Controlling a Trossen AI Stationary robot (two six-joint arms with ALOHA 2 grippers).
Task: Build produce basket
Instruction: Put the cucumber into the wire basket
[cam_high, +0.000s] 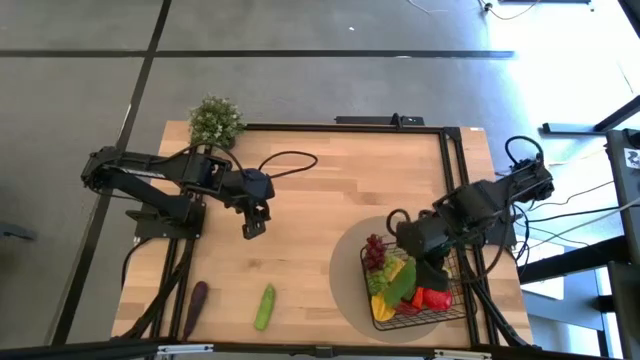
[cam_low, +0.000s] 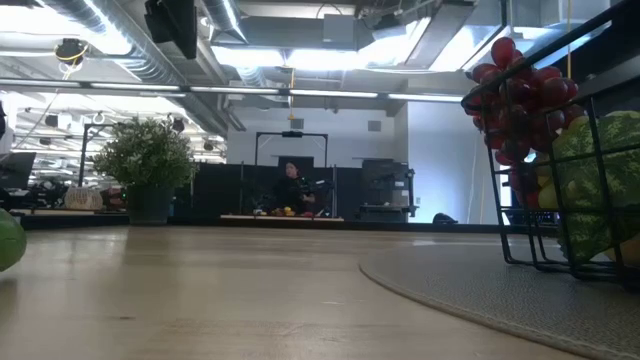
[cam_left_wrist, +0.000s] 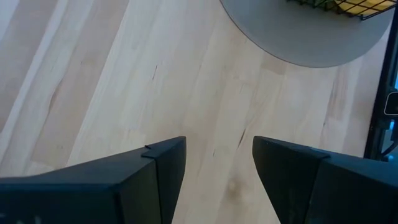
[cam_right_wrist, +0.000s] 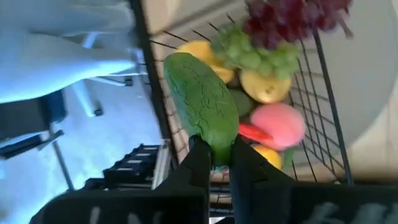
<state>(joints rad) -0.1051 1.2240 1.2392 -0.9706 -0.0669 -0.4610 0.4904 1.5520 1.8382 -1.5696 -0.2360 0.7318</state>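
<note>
The basket (cam_high: 415, 290) stands on a round grey mat (cam_high: 345, 280) at the table's right-hand near side, and it is already well filled: dark red grapes (cam_high: 375, 250) at its left edge, green grapes (cam_right_wrist: 252, 53) just beside them, a yellow lemon (cam_right_wrist: 264, 86), a pink peach (cam_right_wrist: 278, 124) and something red (cam_high: 432, 297) lower in the pile. The right gripper (cam_right_wrist: 219, 163) hangs over the basket with its fingers (cam_right_wrist: 198, 163) clenched on one end of a green cucumber (cam_right_wrist: 202, 102), which juts out ahead of the fingertips and is over the pile in the basket — whether it touches the fruit beneath cannot be told. In the low view the dark red grapes bulge above the wire at the picture's right. Well apart from the basket, near the table's front edge on the left side, a second green cucumber (cam_high: 264, 307) and a dark purple eggplant (cam_high: 197, 298) lie on the bare wood (cam_high: 320, 200). The left gripper (cam_high: 254, 226) hovers above the table's left half, its fingers (cam_left_wrist: 155, 171) spread apart with nothing between them but wood; the mat's edge shows ahead of the fingertips. A leafy potted plant (cam_high: 215, 121) stands at the far left corner. In the room beyond — seen in the low view — a person (cam_low: 290, 186) is at a distant table.
</note>
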